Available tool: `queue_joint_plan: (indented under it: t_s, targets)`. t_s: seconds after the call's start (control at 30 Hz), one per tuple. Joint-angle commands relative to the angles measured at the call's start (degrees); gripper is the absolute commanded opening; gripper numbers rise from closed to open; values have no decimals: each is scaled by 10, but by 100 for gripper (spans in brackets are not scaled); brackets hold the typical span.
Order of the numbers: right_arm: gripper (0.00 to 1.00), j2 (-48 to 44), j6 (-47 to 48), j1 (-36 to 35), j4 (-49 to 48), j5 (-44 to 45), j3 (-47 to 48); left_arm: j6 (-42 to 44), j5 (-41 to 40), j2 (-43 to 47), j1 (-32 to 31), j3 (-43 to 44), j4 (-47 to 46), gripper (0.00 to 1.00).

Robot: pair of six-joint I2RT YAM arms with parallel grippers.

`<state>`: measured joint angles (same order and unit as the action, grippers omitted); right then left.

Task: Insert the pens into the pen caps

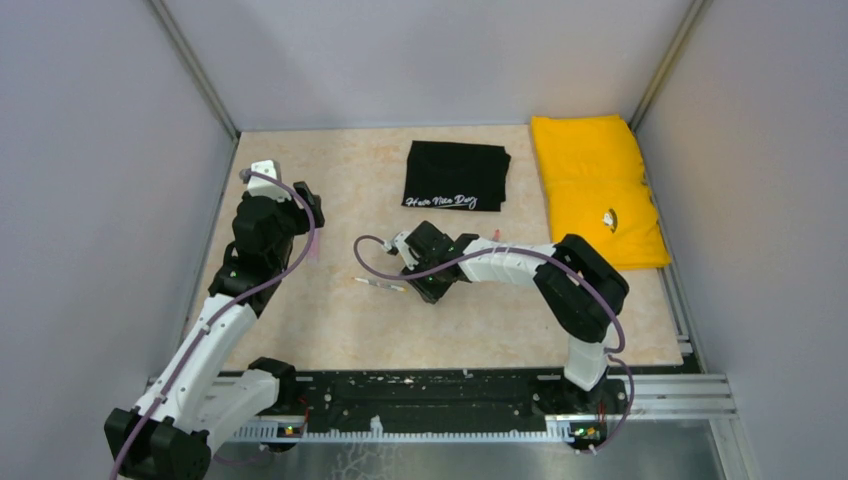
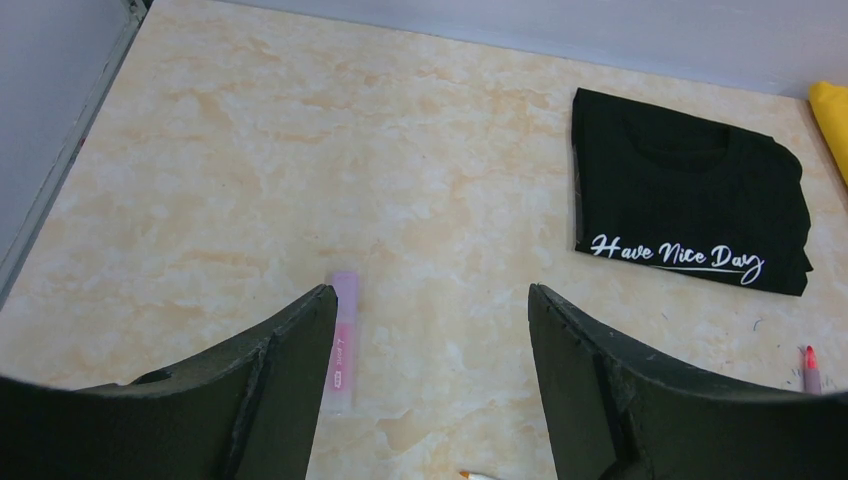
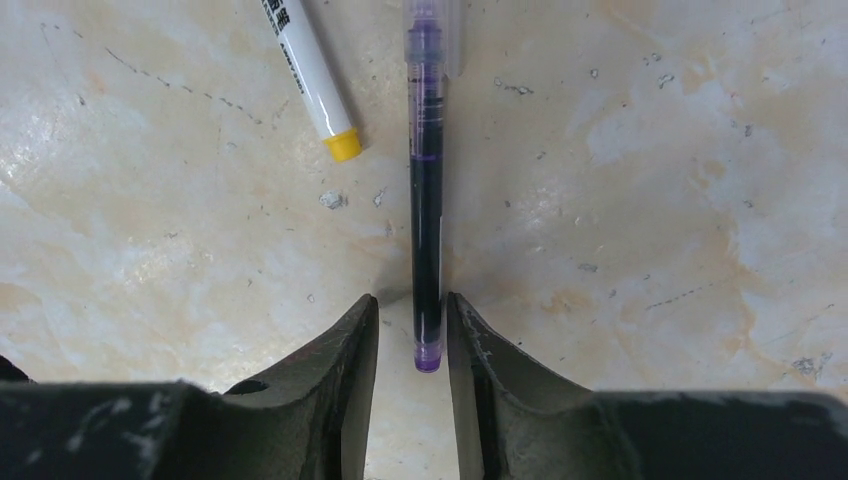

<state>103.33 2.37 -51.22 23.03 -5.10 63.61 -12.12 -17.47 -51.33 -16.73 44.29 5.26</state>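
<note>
In the right wrist view my right gripper (image 3: 412, 300) straddles the lower end of a black-barrelled pen (image 3: 426, 210) with a purple end. The pen lies on the table, with a small gap at the left finger. A clear cap (image 3: 432, 30) sits at its far end. A white pen with an orange-yellow end (image 3: 318, 95) lies to its left, and shows in the top view (image 1: 380, 285). My left gripper (image 2: 432, 290) is wide open and empty. A pale pink pen (image 2: 342, 340) lies beside its left finger (image 2: 290, 370). A red-tipped pen (image 2: 810, 368) lies just right of the centre.
A folded black shirt (image 1: 457, 175) with white lettering lies at the back centre. A folded yellow shirt (image 1: 597, 190) lies at the back right. Grey walls close the table on three sides. The right arm (image 1: 560, 280) reaches leftward across the middle.
</note>
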Motion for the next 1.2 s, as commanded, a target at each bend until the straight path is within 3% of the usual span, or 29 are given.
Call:
queue_joint_plan:
  t_s: [0.0,0.27,0.43,0.77,1.17]
  targets:
    - [29,30,3,2,24,15,18,3,4,3,0,5,-3,76]
    - [15,-1,-10,2,4,22,-16,-3,18,-2,0,5,-4,76]
    - [0,-37,-17,2,-18,3,-36,-20,52,4,0,-2,-8,76]
    - [0,-162,-82,15,-119,-27,-123,-123,192,16,0,-5,4,77]
    - [0,-356,-181,25,-319,-41,-259,-263,417,-12,0,-39,-150,80]
